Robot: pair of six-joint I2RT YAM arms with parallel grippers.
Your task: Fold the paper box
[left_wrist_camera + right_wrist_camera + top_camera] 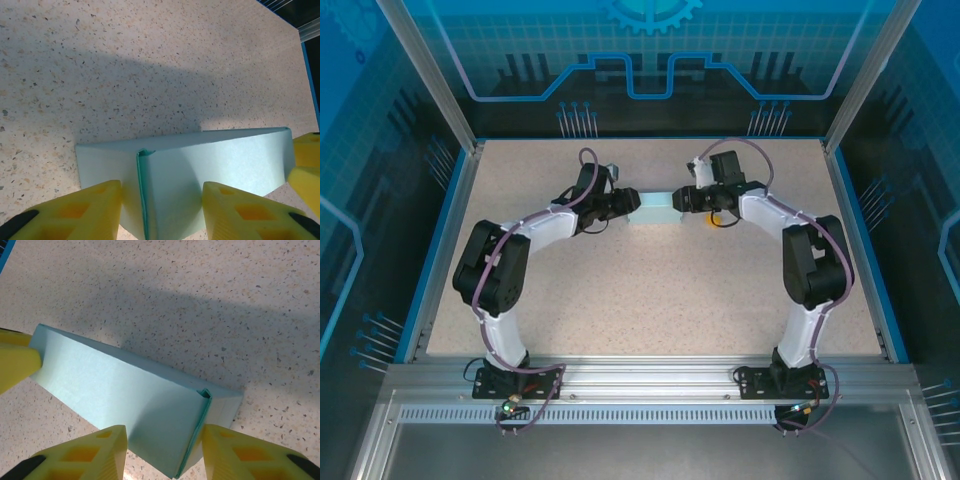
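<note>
Held above speckled tabletop [650, 300], blue walls [380, 150] | paper box [655, 208] clamped by left end effector [632, 203], right end effector [678, 200] | left wrist adds flap seam [141, 190]

The box [200, 165] is formed of thin, smooth, matt card. The table [150, 60] is finished in a speckled, stone-like matt surface. The fingers [100, 197] are moulded in matt plastic. The frame [650, 385] is made of metal.

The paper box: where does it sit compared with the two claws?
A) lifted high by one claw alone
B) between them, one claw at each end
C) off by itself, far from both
B: the left claw and right claw sit at opposite ends of the paper box.
</note>
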